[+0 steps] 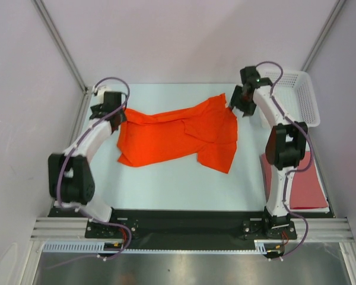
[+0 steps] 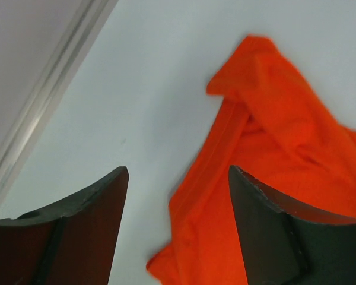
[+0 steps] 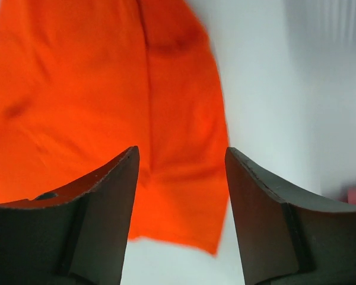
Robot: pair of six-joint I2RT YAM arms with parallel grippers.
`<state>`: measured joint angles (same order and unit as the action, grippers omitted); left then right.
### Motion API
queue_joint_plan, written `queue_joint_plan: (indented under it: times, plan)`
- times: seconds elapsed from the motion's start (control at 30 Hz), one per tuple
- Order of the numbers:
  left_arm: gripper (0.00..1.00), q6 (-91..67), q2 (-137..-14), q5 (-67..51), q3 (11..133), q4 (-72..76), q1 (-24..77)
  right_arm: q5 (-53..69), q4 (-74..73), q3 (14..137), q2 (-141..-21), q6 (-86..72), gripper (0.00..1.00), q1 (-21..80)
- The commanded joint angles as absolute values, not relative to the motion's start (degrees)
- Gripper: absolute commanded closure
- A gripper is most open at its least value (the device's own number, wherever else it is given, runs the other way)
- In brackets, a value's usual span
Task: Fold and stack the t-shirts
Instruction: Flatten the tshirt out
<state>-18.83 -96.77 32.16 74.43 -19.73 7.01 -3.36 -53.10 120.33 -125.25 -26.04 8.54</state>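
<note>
Both my grippers hang open and hold nothing. On my left gripper the jaws stand wide apart, with bare table under the left finger and the rumpled edge of the orange t-shirt under the gap and the right finger. My right gripper is parted almost as wide, and the cloth lies below and ahead of it, spreading mostly towards its left finger. The shirt sprawls mid-table, unfolded and creased, its long axis running left to right between my two wrists. So my left fingers sit at its left end and my right fingers at its far right corner, each about equally close to its own end. I judge the next fold will need both ends taken together. I count two t-shirts: this orange one and one brick-red t-shirt, which lies as a flat rectangle at the near right edge beside my right arm, well apart from the orange one. One white lattice basket stands at the far right.
</note>
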Motion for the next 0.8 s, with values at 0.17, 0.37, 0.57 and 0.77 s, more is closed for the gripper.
queue_joint_plan:
  times: [0.17, 0.37, 0.57, 0.77]
  plan:
    - [0.42, -40.4, -73.1, 17.2, 53.3, -35.6, 1.7, -2.6, -52.6, 91.4, -97.2, -27.8, 0.34, 17.4]
    - [0.56, -47.1, -70.1, 7.7, 44.5, -34.3, -4.9, 3.4, -47.1, 73.8, -84.5, -33.4, 0.36, 19.3]
    - [0.47, -45.8, -75.2, 1.6, 43.2, -30.5, -7.2, 3.5, -47.6, 69.4, -80.9, -33.3, 0.37, 19.1]
    - [0.48, -45.4, -76.8, 1.6, 41.3, -27.3, -7.3, 4.0, -47.1, 67.0, -78.2, -33.9, 0.38, 18.9]
